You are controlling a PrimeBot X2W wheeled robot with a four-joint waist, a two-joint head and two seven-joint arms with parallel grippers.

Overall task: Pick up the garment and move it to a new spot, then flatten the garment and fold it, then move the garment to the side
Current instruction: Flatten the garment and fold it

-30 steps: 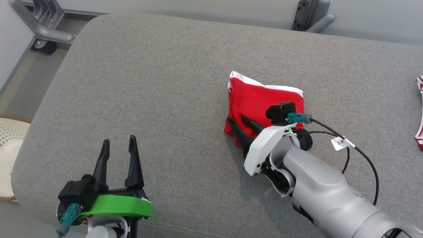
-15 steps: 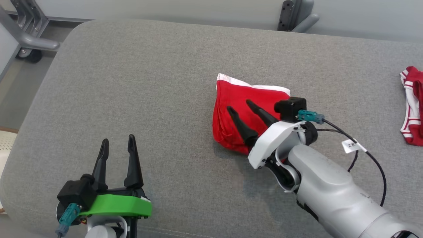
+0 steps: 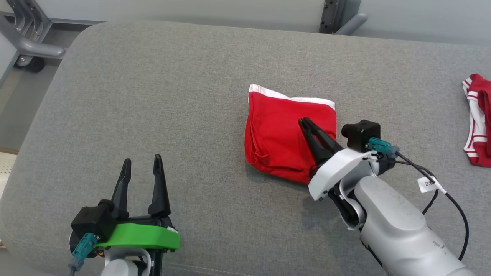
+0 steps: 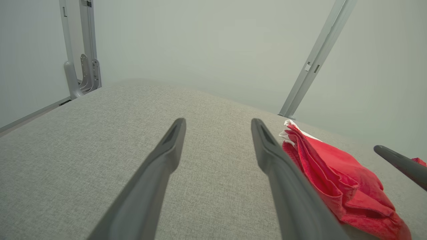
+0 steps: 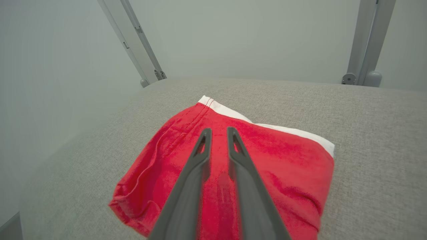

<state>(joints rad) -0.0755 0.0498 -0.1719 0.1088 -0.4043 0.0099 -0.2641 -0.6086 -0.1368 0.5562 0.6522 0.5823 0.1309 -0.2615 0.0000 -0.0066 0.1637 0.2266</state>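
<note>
Garment (image 3: 276,142), folded red with a white band, lies mid-cushion (image 3: 172,96) under the right gripper (image 3: 305,121). Its jaws are narrow, tips almost together on the cloth; a pinch is possible but unclear. The left gripper (image 3: 141,160) hovers wide open, well apart.

soft even light, faint shadows

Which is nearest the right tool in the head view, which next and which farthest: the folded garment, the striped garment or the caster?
1. folded garment: mid-table, directly beneath the right tool.
2. striped garment: on the table, at the view's right edge.
3. caster: on the floor, past the table's far left corner.
</note>
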